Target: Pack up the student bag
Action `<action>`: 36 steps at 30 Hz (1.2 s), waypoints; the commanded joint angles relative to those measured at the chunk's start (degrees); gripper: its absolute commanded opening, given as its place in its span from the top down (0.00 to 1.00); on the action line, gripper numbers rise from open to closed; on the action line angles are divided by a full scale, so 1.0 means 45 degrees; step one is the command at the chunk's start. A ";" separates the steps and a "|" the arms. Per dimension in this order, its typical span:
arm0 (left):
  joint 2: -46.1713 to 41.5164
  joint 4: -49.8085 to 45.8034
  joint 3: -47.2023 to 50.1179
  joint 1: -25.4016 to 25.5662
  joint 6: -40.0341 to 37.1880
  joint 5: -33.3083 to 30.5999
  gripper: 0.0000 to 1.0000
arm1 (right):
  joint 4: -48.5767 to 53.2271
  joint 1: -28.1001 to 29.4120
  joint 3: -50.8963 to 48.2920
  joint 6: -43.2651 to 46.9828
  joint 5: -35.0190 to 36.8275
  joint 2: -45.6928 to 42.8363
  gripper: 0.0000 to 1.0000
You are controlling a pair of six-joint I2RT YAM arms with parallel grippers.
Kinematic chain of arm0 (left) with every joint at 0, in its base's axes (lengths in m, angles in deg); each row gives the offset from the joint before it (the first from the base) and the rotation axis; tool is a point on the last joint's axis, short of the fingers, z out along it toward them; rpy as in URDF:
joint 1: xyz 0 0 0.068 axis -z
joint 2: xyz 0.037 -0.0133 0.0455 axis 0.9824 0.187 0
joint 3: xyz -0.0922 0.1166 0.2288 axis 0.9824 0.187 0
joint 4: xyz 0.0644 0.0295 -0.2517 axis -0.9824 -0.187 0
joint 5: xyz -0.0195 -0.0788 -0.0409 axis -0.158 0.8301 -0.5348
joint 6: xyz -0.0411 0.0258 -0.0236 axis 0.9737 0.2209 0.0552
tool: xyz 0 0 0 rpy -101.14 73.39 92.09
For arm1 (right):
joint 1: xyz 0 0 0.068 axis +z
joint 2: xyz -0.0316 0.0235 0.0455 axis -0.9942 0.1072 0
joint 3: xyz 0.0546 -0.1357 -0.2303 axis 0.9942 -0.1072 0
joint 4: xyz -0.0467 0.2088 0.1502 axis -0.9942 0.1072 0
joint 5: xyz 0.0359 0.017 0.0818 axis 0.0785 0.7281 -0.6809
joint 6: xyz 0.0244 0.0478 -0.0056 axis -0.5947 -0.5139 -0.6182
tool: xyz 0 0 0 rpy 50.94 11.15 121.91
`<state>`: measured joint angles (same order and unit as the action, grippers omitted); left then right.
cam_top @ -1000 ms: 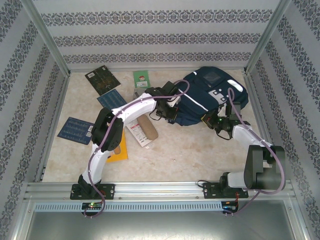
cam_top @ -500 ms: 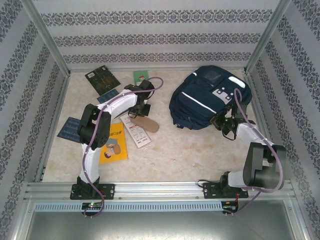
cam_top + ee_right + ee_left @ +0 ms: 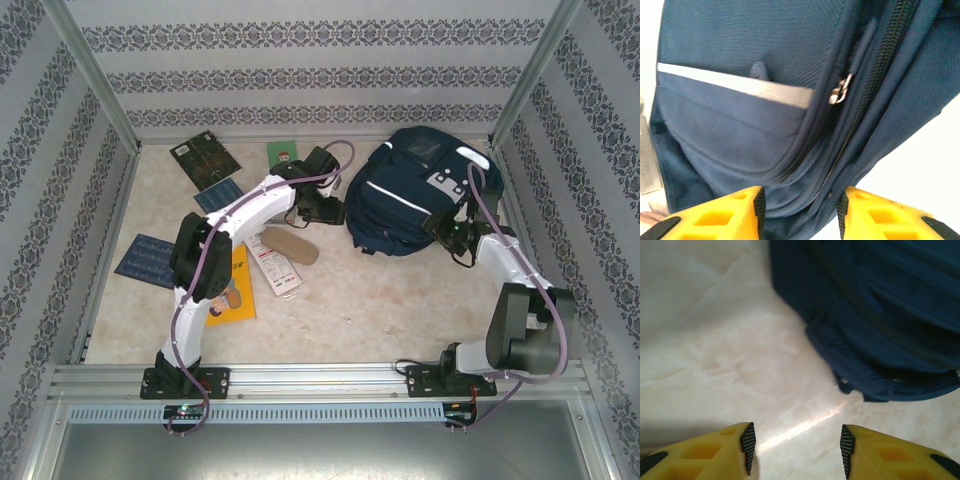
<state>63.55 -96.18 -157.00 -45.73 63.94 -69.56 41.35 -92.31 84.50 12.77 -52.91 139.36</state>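
1. Since half a second ago my left arm has swung away from the loose papers and over to the left edge of the student bag (image 3: 390,228). My right arm has stayed at the bag's right side, and the bag has turned a little.
2. The student bag lies in the far right part of the desk (image 3: 380,300), close to the far right corner.
3. Its long axis runs diagonally. The upper end, with the grey-white patch (image 3: 441,185), points to the far right corner, and the lower end points toward the near left.
4. Its front side faces up, with the reflective stripe (image 3: 398,200) running across it.
5. My left gripper (image 3: 796,442) is spread with nothing between the fingers, above bare desk. The lower edge of the bag is just beyond it, not touching.
6. My right gripper (image 3: 800,207) is also spread. The bag's fabric is very close in front of the gap, but I cannot tell whether the fingers touch it.
7. In the right wrist view a metal zipper pull (image 3: 840,90) hangs beside the front pocket. The toothed zipper next to it is closed where I can see it, and the inside of the bag is hidden.
8. On the left half of the desk, well apart from the bag, lie a yellow book (image 3: 235,290), a white packet (image 3: 275,268) and a brown flat piece (image 3: 290,245).
9. A green card (image 3: 285,155) and a dark board (image 3: 205,160) lie near the far edge.
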 commanded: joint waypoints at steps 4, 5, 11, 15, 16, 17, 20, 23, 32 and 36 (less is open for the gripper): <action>0.1470 0.0802 -0.1066 0.0035 0.1039 0.1165 0.39 | -0.0978 0.0834 -0.1693 -0.1909 -0.0284 -0.1788 0.55; 0.1639 0.0920 -0.1257 0.0037 0.1134 0.1268 0.37 | -0.1379 0.0880 -0.1977 -0.2395 -0.0491 -0.1780 0.55; 0.2585 0.0811 -0.2597 0.0042 0.1144 0.1176 0.33 | -0.3113 0.1534 -0.2290 -0.3980 -0.0832 -0.0945 0.55; 0.2977 0.0594 -0.3224 0.0037 0.1065 0.0896 0.26 | -0.3781 0.1910 -0.2281 -0.4791 -0.0827 -0.0306 0.54; 0.3025 0.0643 -0.3311 0.0038 0.1081 0.0911 0.25 | -0.3823 0.1985 -0.2282 -0.4928 -0.0763 -0.0177 0.54; 0.3169 0.0632 -0.3490 0.0037 0.1103 0.0932 0.25 | -0.3899 0.2035 -0.2300 -0.5036 -0.0695 -0.0035 0.54; 0.3730 0.0373 -0.4288 0.0037 0.1085 0.0936 0.21 | -0.4097 0.2126 -0.2338 -0.5200 -0.0437 0.0345 0.53; 0.4309 0.0188 -0.4783 0.0075 0.1083 0.0923 0.22 | -0.4319 0.2116 -0.2287 -0.5364 -0.0059 0.0688 0.51; 0.4541 0.0186 -0.4180 0.0407 0.1065 0.0573 0.73 | -0.6260 0.2097 -0.2261 -0.5853 0.0891 0.1505 0.56; 0.4050 0.0592 -0.3104 0.0543 0.1118 0.0450 0.90 | -0.6904 0.2077 -0.1882 -0.5954 0.0883 0.1886 0.62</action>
<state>83.44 -91.13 -174.82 -44.85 69.27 -67.12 17.09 -82.85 74.18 -13.24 -52.63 145.92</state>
